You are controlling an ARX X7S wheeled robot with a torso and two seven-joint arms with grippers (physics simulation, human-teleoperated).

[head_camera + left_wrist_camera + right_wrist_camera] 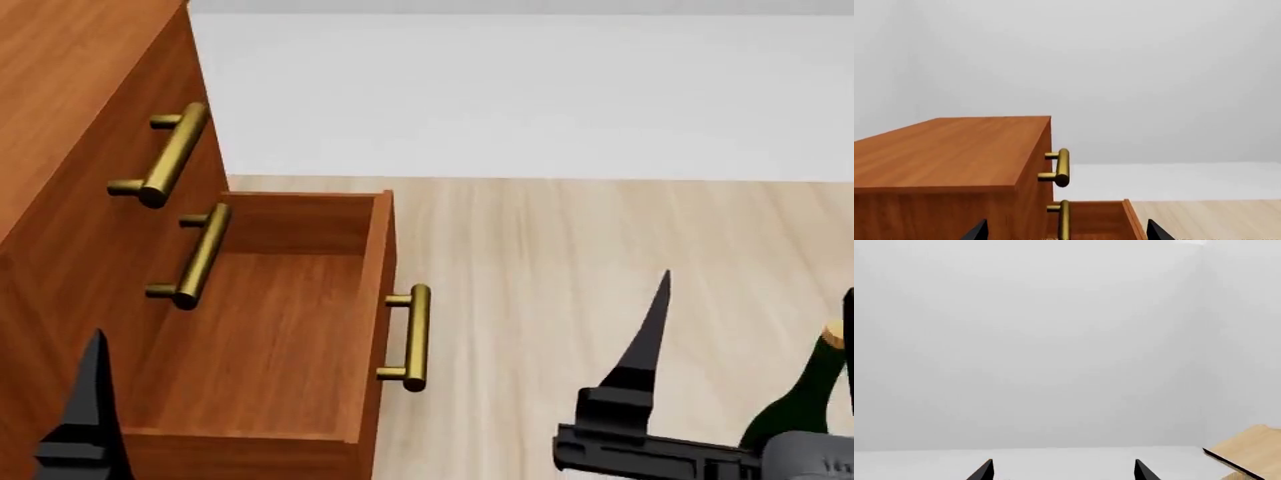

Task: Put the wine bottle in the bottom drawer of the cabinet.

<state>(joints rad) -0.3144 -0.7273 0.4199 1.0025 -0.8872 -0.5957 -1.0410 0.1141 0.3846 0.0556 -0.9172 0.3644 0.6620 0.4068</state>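
Right gripper (754,300) stands with its fingers spread wide and pointing upward; one black finger rises clear in the head view and the other shows only as a sliver at the frame edge. Nothing is gripped: the right wrist view shows two fingertips well apart with only blank wall between them. The wine bottle (798,400) stands upright just beside this gripper, its cork top between the two fingers but lower than their tips, so the bottle appears free, not pinched. Whether the fingers touch the glass cannot be told.

Left gripper (1062,232) is also spread, two dark tips well apart in the left wrist view, holding nothing. It sits close to the cabinet (67,60), beside the front of the bottom drawer (267,340).

The bottom drawer is pulled out from the cabinet, its interior exposed and its brass handle (414,338) facing the wine bottle. This placement is judged to provide a receiving space. The wine bottle lies outside the drawer, well apart from the cabinet, on the handle side of the drawer front
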